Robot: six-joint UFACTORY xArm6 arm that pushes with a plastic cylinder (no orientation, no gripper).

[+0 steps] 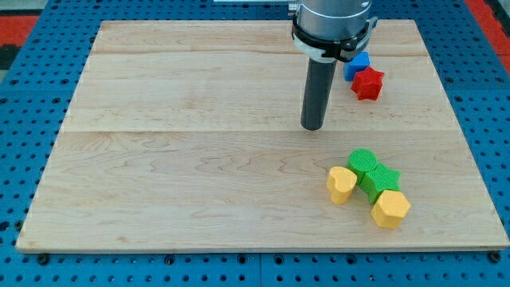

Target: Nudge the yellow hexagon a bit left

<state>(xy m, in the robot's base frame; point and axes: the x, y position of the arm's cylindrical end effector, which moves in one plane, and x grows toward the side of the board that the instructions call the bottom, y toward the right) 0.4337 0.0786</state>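
The yellow hexagon (pixel 390 209) lies near the view's bottom right of the wooden board (pixel 199 159). It touches a green star (pixel 379 180) up and to its left. A green round block (pixel 363 162) sits above the star, and a yellow heart-shaped block (pixel 342 184) sits left of the star. My tip (pixel 312 127) rests on the board, well above and to the left of this cluster, apart from every block.
A red star (pixel 368 83) and a blue block (pixel 358 65) lie at the view's top right, just right of the rod. A blue pegboard (pixel 24 88) surrounds the board.
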